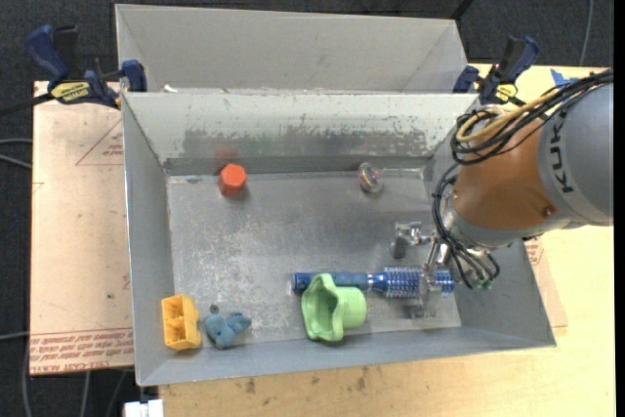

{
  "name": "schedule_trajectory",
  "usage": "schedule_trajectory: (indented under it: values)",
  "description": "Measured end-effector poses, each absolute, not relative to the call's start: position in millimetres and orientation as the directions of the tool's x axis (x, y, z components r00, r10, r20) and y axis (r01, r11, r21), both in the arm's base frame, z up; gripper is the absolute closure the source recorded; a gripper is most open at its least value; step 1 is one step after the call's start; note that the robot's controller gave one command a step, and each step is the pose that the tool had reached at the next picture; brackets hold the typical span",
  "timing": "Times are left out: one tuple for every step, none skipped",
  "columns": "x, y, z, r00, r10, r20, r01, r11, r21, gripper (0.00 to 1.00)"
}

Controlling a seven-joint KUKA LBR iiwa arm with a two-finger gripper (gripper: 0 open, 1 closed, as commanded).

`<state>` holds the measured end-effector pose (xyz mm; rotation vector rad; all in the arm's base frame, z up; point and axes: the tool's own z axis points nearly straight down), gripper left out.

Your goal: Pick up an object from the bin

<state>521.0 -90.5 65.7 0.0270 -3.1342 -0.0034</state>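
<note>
The pincer (430, 271) is hanging low at about four o'clock on the floor of the grey bin (293, 127), under the arm's orange cover (cables are looping round that cover). Whether the pincer is spread or pressed together I cannot tell, since the wrist is hiding most of it.

Right below it, a blue brush (395, 283) with a ribbed, bristly head is lying flat. Its long axis is running from three to nine o'clock, and its three o'clock end is sitting under the pincer. Whether the two are touching I cannot tell.

A soft green cup-shaped thing (332, 308) is resting at about six o'clock, overlapping the handle part of the brush.

Further toward seven o'clock, a small blue lump (227, 329) is lying near the front wall. A yellow block (181, 320) is sitting just beside it, in the bin's seven o'clock corner.

Well apart from all these, by the rear wall, a small shiny roundish piece (370, 177) is lying at about one o'clock. An orange cylinder (232, 179) is standing at about eleven o'clock.
</note>
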Motion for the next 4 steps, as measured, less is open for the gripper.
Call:
schedule_trajectory:
  values:
    - [513.6,-73.8,100.2,-0.988,0.154,-0.002,0.154,0.988,0.002,0.00]
    - [513.1,-77.1,116.1,-0.995,0.102,-0.003,0.102,0.995,0.000,0.00]
    - [514.8,-78.1,66.9,-0.993,0.114,0.004,0.114,0.993,0.001,0.00]
    - [515.4,-77.5,66.9,-0.994,0.113,0.003,0.113,0.994,0.001,0.00]
